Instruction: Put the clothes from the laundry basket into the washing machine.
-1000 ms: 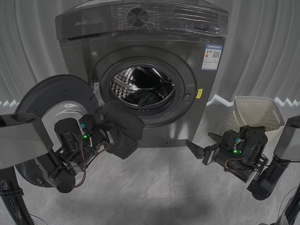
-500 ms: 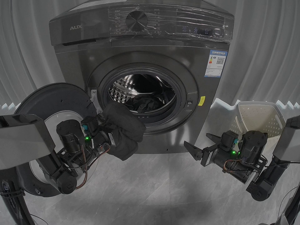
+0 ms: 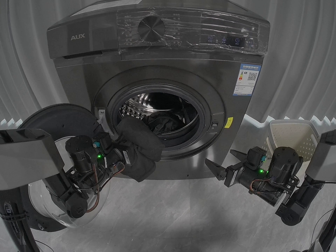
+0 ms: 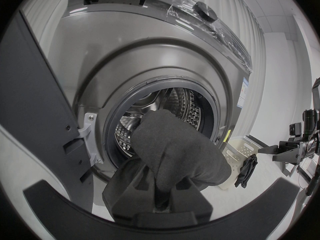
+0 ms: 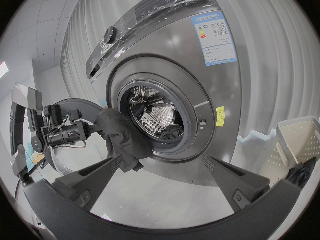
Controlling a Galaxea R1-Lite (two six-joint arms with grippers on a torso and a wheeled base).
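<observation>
A grey washing machine point(image 3: 157, 63) stands ahead, its round door point(image 3: 59, 123) swung open to the left. Dark clothes point(image 3: 164, 123) lie in the steel drum point(image 4: 183, 104). My left gripper point(image 4: 161, 194) is shut on a dark grey garment point(image 3: 140, 147), which drapes over its fingers just outside the lower left rim of the opening. My right gripper point(image 3: 220, 160) hangs open and holds nothing, low in front of the machine's right corner. The cream laundry basket point(image 3: 294, 137) stands on the floor to the right of the machine, with a dark garment point(image 4: 246, 170) hanging over its rim.
Pale curtains point(image 3: 301, 53) run behind the machine and basket. The open door stands behind and beneath my left arm. Bare grey floor point(image 3: 175, 210) stretches in front of the machine, between the arms.
The head camera has moved nearer, so the machine looks larger and lower. My left gripper has carried the garment up to the opening's rim. The right arm keeps its pose.
</observation>
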